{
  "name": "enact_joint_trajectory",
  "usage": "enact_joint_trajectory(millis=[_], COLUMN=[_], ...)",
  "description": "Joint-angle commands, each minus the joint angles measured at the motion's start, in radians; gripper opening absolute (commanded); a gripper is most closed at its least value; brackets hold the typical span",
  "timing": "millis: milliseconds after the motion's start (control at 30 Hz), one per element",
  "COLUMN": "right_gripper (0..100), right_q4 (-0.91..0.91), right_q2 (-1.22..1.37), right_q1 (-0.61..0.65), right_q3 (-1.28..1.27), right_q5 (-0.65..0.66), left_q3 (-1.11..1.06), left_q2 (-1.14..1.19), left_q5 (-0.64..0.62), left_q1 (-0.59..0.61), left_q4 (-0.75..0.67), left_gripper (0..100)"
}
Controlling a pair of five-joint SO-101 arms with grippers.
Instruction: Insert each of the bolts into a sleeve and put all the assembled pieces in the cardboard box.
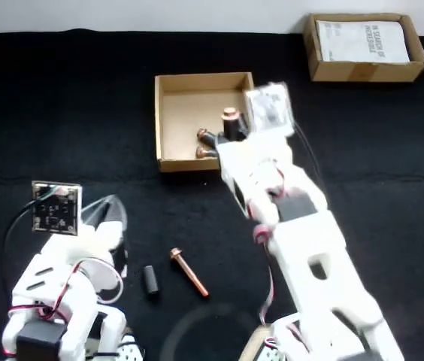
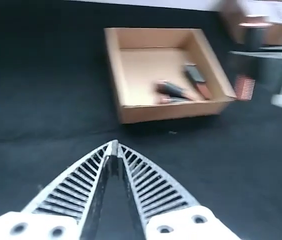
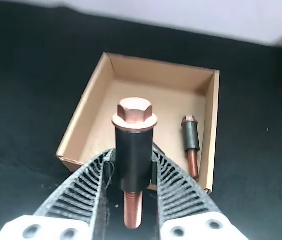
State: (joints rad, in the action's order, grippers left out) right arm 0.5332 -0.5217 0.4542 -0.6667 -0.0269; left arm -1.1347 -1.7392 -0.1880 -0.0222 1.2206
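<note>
Right arm [image 1: 272, 184] hides the cardboard box's [image 1: 168, 120] corner.

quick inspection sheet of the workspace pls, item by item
surface: black cloth table, flat
job's things: three assembled pieces in the cardboard box; loose bolt and loose sleeve apart on the cloth
clutter: second box holding paper, far corner
grippers: right gripper shut on a sleeved bolt at the cardboard box; left gripper shut, empty, above the cloth
cables: red and black wires on both arms
surroundings: pale wall behind the table
</note>
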Motion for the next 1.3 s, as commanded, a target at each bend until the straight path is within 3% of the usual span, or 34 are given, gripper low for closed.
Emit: enact_joint_trajectory(millis=[0,300,633,900,1067,1267], right_gripper=[0.7,0.7,0.7,1.9,17.7,16.1], right_q4=[0.085,0.306,0.547,0.590,0.734,0.860], right_q2=[0.183,0.607,0.915,1.092,1.130,1.129], right_q1=[-0.015,-0.031,-0.041,-0.053,-0.051,-0.051], right_q3=[0.269,0.765,1.141,1.330,1.405,1.547], right_q5=[0.023,0.288,0.617,0.712,0.695,0.661], left_q3=[-0.094,-0.286,-0.472,-0.561,-0.561,-0.561], left_q2=[-0.081,-0.073,-0.073,-0.073,-0.073,-0.073], left_q5=[0.003,-0.002,-0.003,-0.003,-0.003,-0.003], left_q1=[0.136,0.430,0.541,0.552,0.558,0.558], left_q4=[-0.089,-0.301,-0.301,-0.348,-0.351,-0.351], left_gripper=[1,1,1,1,1,1])
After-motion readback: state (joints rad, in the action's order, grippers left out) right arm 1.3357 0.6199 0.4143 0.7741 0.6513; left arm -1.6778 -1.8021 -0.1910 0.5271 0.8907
